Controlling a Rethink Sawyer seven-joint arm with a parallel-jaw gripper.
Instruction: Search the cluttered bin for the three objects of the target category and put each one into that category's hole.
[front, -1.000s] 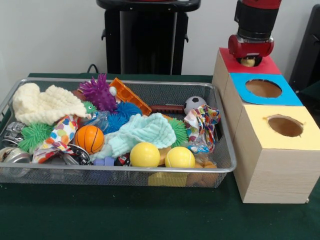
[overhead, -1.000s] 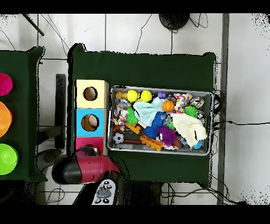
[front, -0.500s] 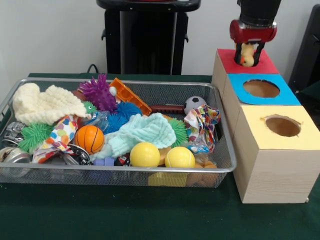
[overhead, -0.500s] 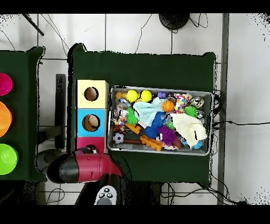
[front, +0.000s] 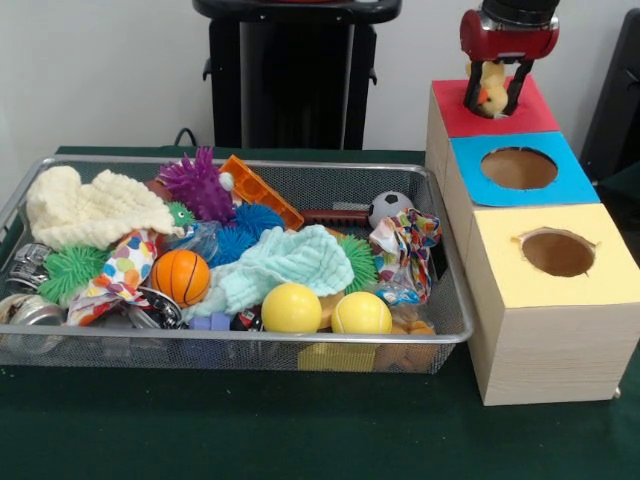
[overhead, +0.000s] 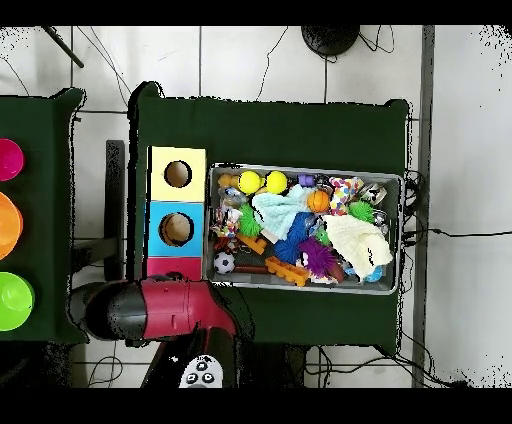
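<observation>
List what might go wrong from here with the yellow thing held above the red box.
1. The gripper holds a small yellow object between its jaws, lifted above the red box. Only part of it sits between the jaws, so it might slip out.
2. The red box's hole is partly hidden behind the gripper, so alignment is hard to check; a release could land on the lid.
3. The blue box has an open hole right beside it, so a bounce may end there.

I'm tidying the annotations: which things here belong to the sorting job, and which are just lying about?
Job:
bin
red box
blue box
yellow box
gripper, holding a small yellow toy above the red box

Lying about:
bowls on the side table
black stand behind the bin
</observation>
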